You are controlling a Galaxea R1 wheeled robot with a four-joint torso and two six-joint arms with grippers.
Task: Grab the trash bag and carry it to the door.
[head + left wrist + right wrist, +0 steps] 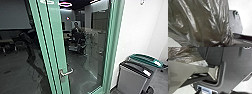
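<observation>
The trash bag (204, 22), dark, shiny and see-through with brownish contents, is very close to my left wrist camera, its film pulled into long creases. In the right wrist view, part of the crumpled bag (184, 54) shows beyond the robot's pale jointed bar and beside its dark plate. What holds the bag cannot be made out. A door (56, 45) with a pale green frame and glass stands in front of me in the head view, its metal lever handle (67, 72) on the near upright.
A grey (132, 81) bin with a teal lid (146, 60) stands against the white wall (140, 32) right of the door. A person (77, 31) shows small in the glass, along with furniture. Chairs and a table are at the far left.
</observation>
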